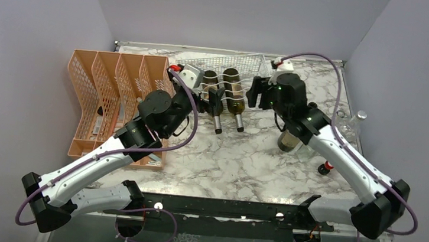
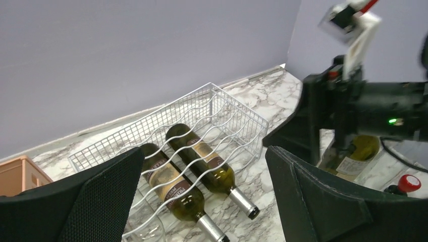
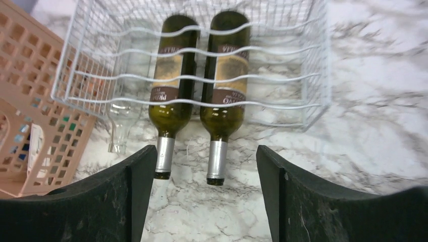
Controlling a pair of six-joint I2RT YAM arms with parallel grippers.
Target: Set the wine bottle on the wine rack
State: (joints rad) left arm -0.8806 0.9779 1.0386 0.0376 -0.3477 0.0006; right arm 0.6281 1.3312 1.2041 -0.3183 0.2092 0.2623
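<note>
Right gripper (image 3: 206, 156): fingers spread, nothing between them, moving high above the table near the right end of the wine rack (image 3: 317, 60).

Left gripper (image 2: 204, 151): fingers spread wide, empty, facing the same rack from the orange-organiser side.

Wine bottle (image 3: 224, 70): dark green glass, silver foil capsule on the neck, tan label with a brown band. It lies on its side in the rack beneath the wavy wire cradles, with its neck projecting past the front edge over the marble tabletop (image 3: 373, 126).

Second wine bottle (image 3: 174, 70): same colour and label, lying just beside the first and parallel to it.

Clear glass bottle (image 3: 123, 96): lies in the next cradle, towards the orange mesh organiser (image 3: 30, 101).

The rack is white thin wire, box-shaped, standing at the rear of the table.

Another green bottle (image 1: 287, 141) stands upright beneath the right arm, outside the rack.
</note>
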